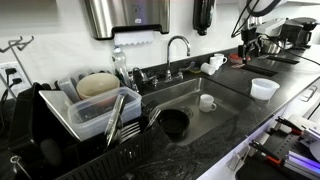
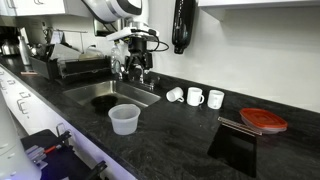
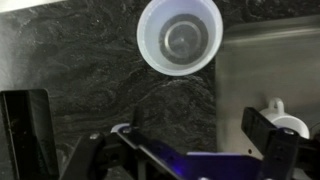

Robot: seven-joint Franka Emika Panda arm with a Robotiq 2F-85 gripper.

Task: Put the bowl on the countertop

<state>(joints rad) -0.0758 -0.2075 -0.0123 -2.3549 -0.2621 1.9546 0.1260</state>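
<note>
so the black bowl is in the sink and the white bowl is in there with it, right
Not quite. The black bowl is in the sink, but the white bowl stands on the countertop beside the sink, as both exterior views show. Only a small white cup shares the sink with it.

No text, label, brand name, number or sign is legible in any of the three views. Any markings on the items shown are too small or too blurred to read.
</note>
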